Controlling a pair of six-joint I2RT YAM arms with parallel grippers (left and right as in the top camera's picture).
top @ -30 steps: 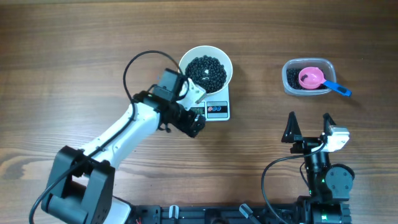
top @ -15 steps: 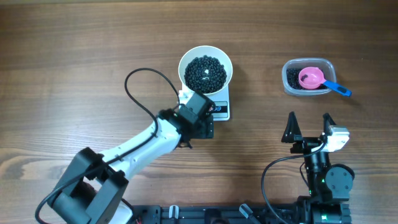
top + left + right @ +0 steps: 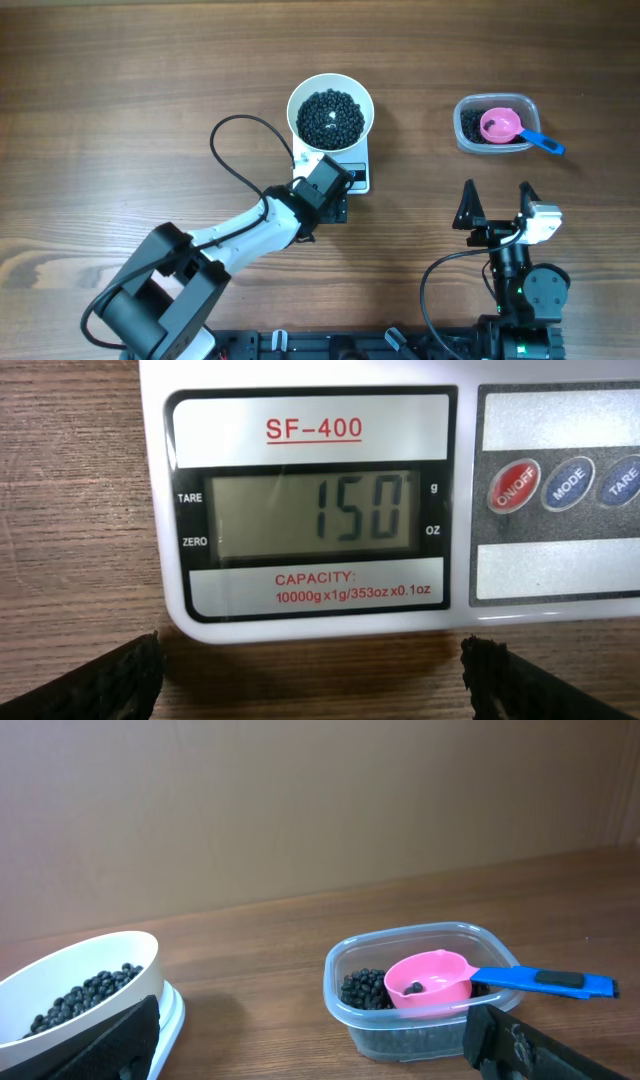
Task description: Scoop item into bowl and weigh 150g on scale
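Where the overhead view takes in the whole bench, entries run as follows.

1. Brown wood-grain table (image 3: 120, 90), bearing all else.
2. White-and-black left arm (image 3: 230, 235), reaching diagonally from the near edge toward the centre. Left gripper (image 3: 312, 685) hovers just in front of the scale's display edge, its black fingers spread wide, nothing between them.
3. Black right arm (image 3: 520, 285), at the near right edge. Right gripper (image 3: 497, 205) has its jaws fully apart and empty, well apart from every object.
4. Small white rectangular digital scale (image 3: 310, 600), marked SF-400. The grey display reads 150, in grams.
5. Round plain white bowl (image 3: 366, 105), standing on the scale's platform.
6. Clear rounded-rectangle plastic tub (image 3: 460, 135), well to the right of the scale.
7. Pink measuring scoop with blue handle (image 3: 500, 125), resting in the tub, handle overhanging the rim.
8. Tiny round matte black beans (image 3: 331, 117), heaped in the bowl; a remainder lies in the tub.
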